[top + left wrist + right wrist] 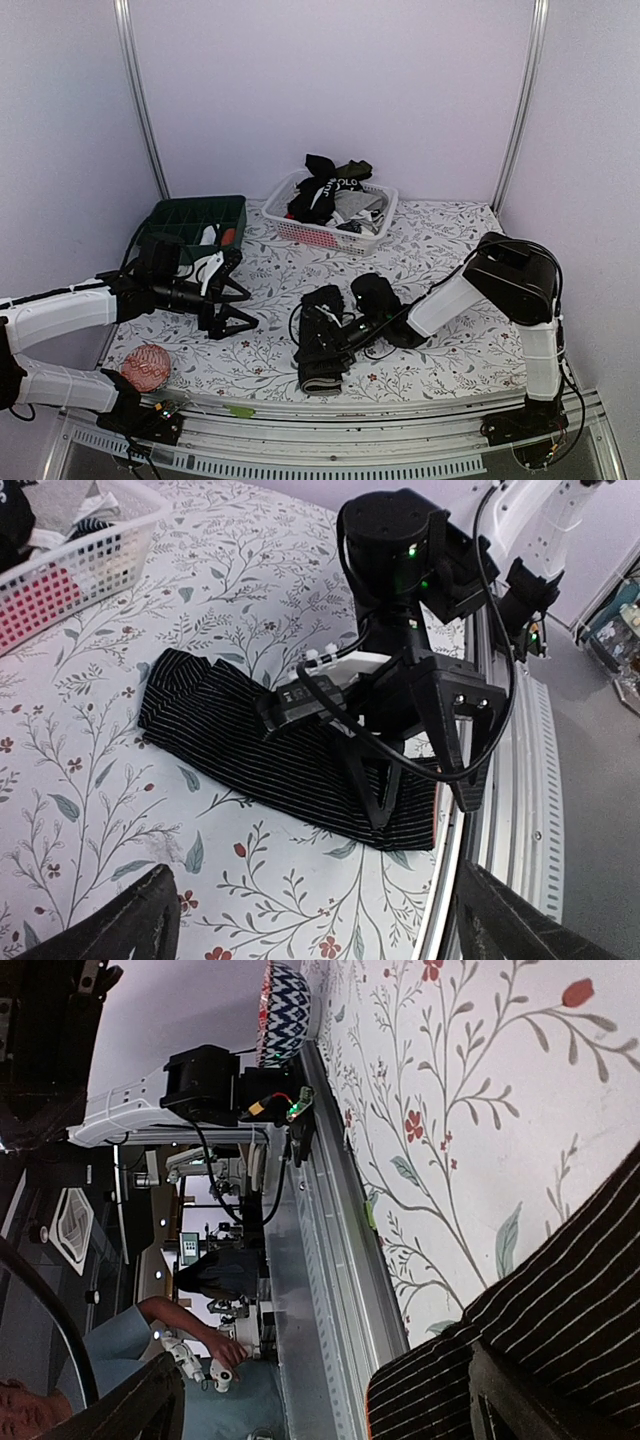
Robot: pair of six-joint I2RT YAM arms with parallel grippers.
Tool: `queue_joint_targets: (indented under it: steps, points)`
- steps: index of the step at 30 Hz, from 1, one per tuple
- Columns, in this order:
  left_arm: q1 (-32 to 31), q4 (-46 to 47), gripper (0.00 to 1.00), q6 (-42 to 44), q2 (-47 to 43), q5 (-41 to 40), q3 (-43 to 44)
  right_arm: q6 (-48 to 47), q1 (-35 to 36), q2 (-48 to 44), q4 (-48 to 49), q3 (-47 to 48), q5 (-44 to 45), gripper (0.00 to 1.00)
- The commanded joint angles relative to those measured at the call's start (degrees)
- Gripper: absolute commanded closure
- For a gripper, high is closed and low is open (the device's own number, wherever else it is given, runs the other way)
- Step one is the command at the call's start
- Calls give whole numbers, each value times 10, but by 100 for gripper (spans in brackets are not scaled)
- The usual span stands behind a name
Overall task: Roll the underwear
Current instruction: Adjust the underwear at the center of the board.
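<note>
The black pinstriped cloth underwear (pixel 318 345) lay flat at six o'clock on the floral tabletop (pixel 440 240), long axis running twelve-to-six. The right arm's fingers (pixel 375 790), spread and empty, stood directly over it. The left arm's fingers (pixel 235 323), equally released, hung off at its nine o'clock.

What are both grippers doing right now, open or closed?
Left gripper: open, empty.
Right gripper: open, over the black striped underwear, not closed on it.

At the back of the flower-printed tablecloth (pixel 440 250), a white lattice basket (pixel 325 236). Just left of it, near the wall, a dark green compartment tray (pixel 196 201). Well apart, by the front left edge, a patterned bowl, red-and-white inside.
</note>
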Motion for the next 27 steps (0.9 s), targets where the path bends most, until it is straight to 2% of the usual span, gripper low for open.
queue_joint_targets:
  steps: [1,6,9,13,16,19,22,24,27]
  points:
    - [-5,16,4,9,0,11,-1,54,-13,56,84,-7,8,1]
    - [-5,17,4,30,6,7,6,76,-49,69,96,22,20,2]
    - [-9,11,5,93,8,10,7,83,-51,73,96,50,15,5]
    - [-45,-22,19,225,2,20,-2,90,-48,30,121,49,14,10]
    - [-97,-24,24,302,-6,6,-24,73,-49,-31,103,37,19,11]
    - [-156,6,26,352,-6,-41,-45,19,-48,-99,15,13,55,14]
    - [-197,44,31,374,21,-88,-50,-77,-49,-158,-133,-3,115,21]
    - [-219,69,35,381,46,-114,-50,-161,-48,-184,-216,-11,167,29]
    - [-256,113,39,392,88,-161,-52,-222,-49,-187,-288,-6,201,49]
